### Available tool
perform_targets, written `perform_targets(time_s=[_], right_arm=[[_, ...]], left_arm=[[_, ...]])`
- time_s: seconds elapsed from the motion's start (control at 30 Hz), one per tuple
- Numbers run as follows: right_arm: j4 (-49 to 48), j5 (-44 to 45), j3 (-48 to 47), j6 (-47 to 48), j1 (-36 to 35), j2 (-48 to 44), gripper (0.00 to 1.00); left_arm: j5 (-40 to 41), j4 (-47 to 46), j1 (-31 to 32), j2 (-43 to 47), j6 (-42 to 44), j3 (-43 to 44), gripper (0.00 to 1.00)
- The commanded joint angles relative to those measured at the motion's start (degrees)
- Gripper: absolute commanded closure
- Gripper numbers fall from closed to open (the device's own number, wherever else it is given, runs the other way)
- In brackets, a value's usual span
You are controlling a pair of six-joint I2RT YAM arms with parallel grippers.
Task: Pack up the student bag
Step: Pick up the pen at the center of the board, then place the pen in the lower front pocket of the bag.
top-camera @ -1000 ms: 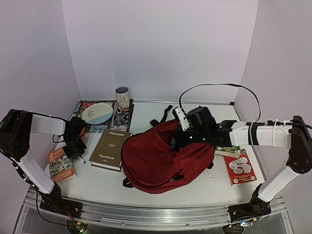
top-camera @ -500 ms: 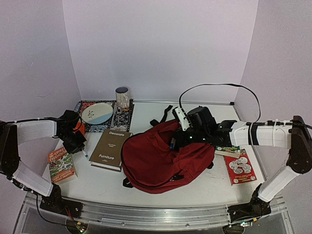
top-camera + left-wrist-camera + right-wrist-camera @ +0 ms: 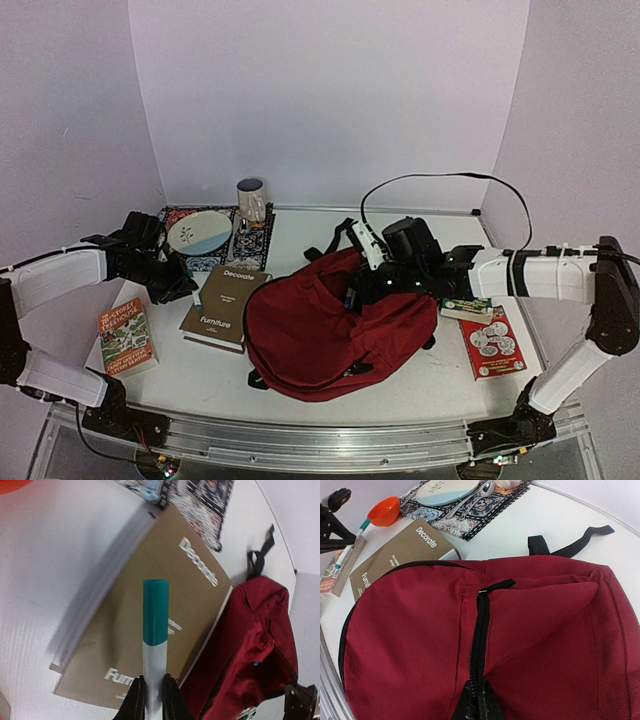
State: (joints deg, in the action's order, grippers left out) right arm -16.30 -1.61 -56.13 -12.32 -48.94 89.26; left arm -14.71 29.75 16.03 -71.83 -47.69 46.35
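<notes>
1. Position: student bag point(image 3: 330, 330) lies slumped mid-desk, just right of the brown book point(image 3: 225, 300); its zip point(image 3: 481, 630) runs toward the right jaws.
2. Right jaws: pinched shut on the bag's fabric at the zip line, lifting that edge; how wide the mouth gapes cannot be told from these views.
3. Left jaws: clamped on the white barrel of a teal-capped marker point(image 3: 155, 630); marker held above the book, cap pointing toward the back of the desk.
4. Step in hand, as judged: carry the marker to the bag's opening and drop it in.
5. To do it well: hold the right pinch high and steady so the mouth gapes; pass clear above the book's edge; enter cap first, along the zip, not across it; release only once the barrel is well inside the fabric lip, else it may roll onto the desk point(image 3: 200, 375).
</notes>
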Motion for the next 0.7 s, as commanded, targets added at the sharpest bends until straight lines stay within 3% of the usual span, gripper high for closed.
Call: perform_targets(time_s=[0.0,0.67], right_arm=[[-2.6,-3.5,-4.1,0.8,-1.0,0.8,1.00],[-2.7,-4.4,-8.5,0.4,-2.6,3.3,1.00]], left_arm=[[-5.7,-3.9,7.7,-2.0,2.6,6.4,0.97],[-12.2,-8.7,28.2,-20.8,8.4,19.8,0.97]])
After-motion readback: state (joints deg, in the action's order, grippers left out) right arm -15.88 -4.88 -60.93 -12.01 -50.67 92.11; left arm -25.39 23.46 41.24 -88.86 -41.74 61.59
